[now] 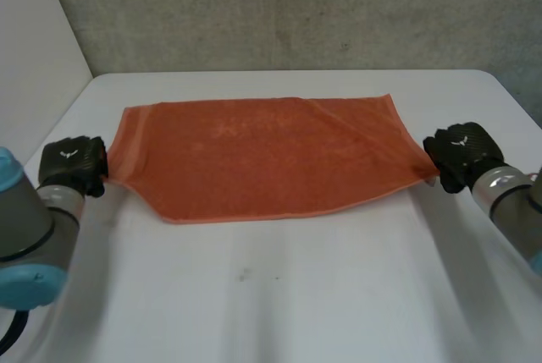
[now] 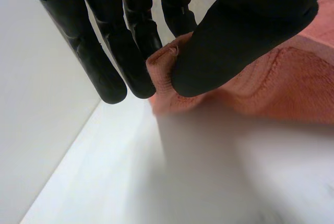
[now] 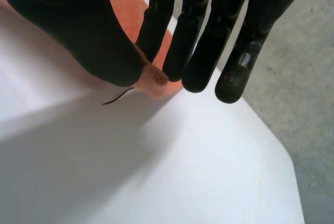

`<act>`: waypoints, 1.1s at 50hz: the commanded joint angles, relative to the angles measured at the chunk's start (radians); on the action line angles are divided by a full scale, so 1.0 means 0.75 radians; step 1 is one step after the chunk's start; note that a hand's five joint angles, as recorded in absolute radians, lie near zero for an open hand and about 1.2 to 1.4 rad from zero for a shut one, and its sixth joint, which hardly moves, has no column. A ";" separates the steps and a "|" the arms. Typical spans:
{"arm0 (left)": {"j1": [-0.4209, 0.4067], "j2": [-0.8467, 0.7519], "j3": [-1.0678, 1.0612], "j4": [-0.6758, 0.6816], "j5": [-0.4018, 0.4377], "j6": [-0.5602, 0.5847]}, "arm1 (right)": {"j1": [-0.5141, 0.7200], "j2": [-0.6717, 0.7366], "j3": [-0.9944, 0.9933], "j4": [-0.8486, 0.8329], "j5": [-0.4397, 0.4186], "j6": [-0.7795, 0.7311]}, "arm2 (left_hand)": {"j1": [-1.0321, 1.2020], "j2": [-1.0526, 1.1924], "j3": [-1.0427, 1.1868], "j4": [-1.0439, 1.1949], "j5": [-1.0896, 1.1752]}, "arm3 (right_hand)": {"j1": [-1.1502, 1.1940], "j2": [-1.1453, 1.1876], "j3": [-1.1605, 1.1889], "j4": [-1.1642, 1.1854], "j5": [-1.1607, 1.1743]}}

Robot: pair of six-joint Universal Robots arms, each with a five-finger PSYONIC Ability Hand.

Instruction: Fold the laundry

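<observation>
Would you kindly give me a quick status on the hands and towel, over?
Left hand pinches towel at left corner. Right hand pinches right corner. Towel spread on table between them. Nothing in the way.

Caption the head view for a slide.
Left hand and right hand pinch opposite ends of the orange towel on the white table.

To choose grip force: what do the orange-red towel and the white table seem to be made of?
The orange-red rectangular towel looks like terry cloth, perhaps cotton, matte: the left wrist view shows a ribbed, fuzzy pile and a flat hem band. The white table looks like smooth laminate or plastic, faintly satin: no grain, even surface, a few small marks; which, I cannot tell.
</observation>
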 commanded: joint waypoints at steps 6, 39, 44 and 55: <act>0.186 0.456 -0.135 -0.724 0.013 0.002 | -0.268 -0.320 0.013 0.916 0.002 -0.409 | 0.266 0.237 0.239 0.239 0.245 | 0.550 0.285 0.277 0.270 0.297; 0.051 -0.390 0.652 -0.445 0.067 0.004 | 0.012 0.383 -0.547 0.141 0.127 -0.295 | 0.266 0.237 0.239 0.239 0.245 | 0.550 0.285 0.277 0.270 0.297; 0.041 -0.519 0.796 -0.337 0.073 0.008 | 0.029 0.497 -0.680 0.008 0.163 -0.271 | 0.266 0.237 0.239 0.239 0.245 | 0.550 0.285 0.277 0.270 0.297; 0.016 -0.671 0.929 -0.102 0.089 0.008 | 0.061 0.720 -0.930 -0.089 0.192 -0.268 | 0.266 0.237 0.239 0.239 0.245 | -0.116 -0.380 -0.389 -0.395 -0.368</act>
